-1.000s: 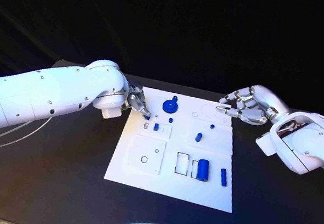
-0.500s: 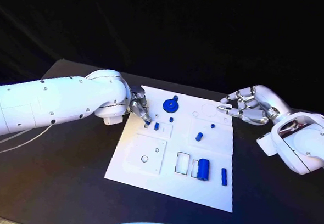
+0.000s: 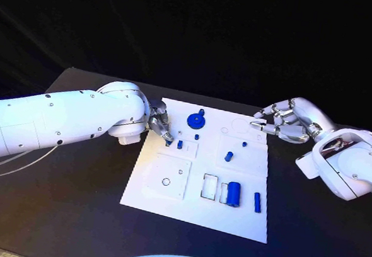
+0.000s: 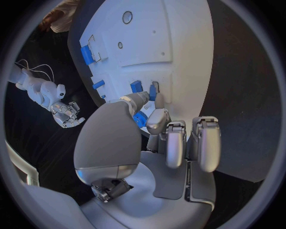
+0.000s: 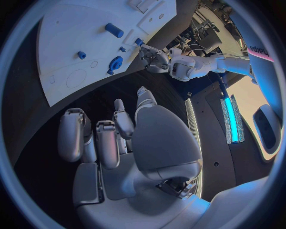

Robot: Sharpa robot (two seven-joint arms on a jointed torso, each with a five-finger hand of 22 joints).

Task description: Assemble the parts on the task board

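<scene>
The white task board (image 3: 194, 215) lies mid-table. My left hand (image 3: 159, 125) hangs over its left edge and pinches a small blue part (image 4: 141, 119) between thumb and a finger, right beside another small blue peg (image 3: 179, 145) standing in the board. The board (image 4: 161, 43) stretches away beyond those fingertips. My right hand (image 3: 283, 124) hovers at the board's far right corner, fingers curled in with nothing in them. A blue gear (image 3: 195, 122) sits at the far end, a blue cylinder (image 3: 233, 193) and a blue bar (image 3: 257, 202) at the near right.
A tilted blue peg (image 3: 228, 157) and a tiny blue piece (image 3: 244, 144) stand mid-board. A raised white square with a small hole (image 3: 167, 177) lies at the near left. Black tabletop (image 3: 65, 215) runs round the board. The left hand (image 5: 156, 59) appears across the board (image 5: 71, 43).
My left arm has swung in toward the board, and its fingertips have come a little nearer along the board's left edge with the small part. The right hand has stayed put.
</scene>
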